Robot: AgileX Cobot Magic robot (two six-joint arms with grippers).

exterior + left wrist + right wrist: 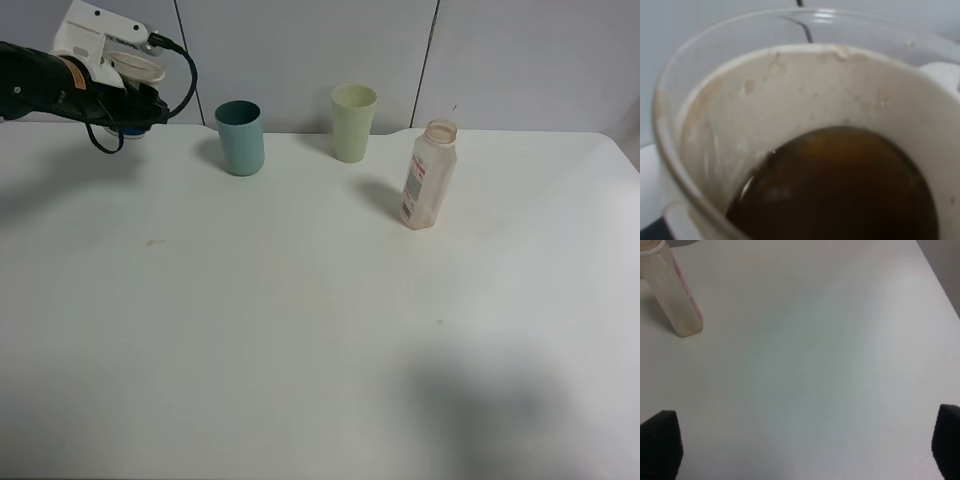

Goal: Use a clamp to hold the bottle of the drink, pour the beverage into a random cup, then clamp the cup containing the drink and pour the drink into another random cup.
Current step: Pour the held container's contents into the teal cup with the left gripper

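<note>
Left hand [128,100] clenched around the blue cup [137,66], holding it at the far left corner of the desk [300,330], close to the back wall; could not tell whether its base touched the desk. Wrist view looked straight down into the cup [805,90]: brown drink [840,185] pooled in the bottom, pale stained wall above it, clear rim on top. Teal tumbler [240,138] stood upright just to the right of the cup, apart from it. Yellow-green tumbler [353,122] stood further right along the back. Bottle [430,175] stood upright right of centre, near that tumbler. Right hand [802,442] released, fingers spread wide above bare desk [815,350], bottle [675,295] well apart from it.
</note>
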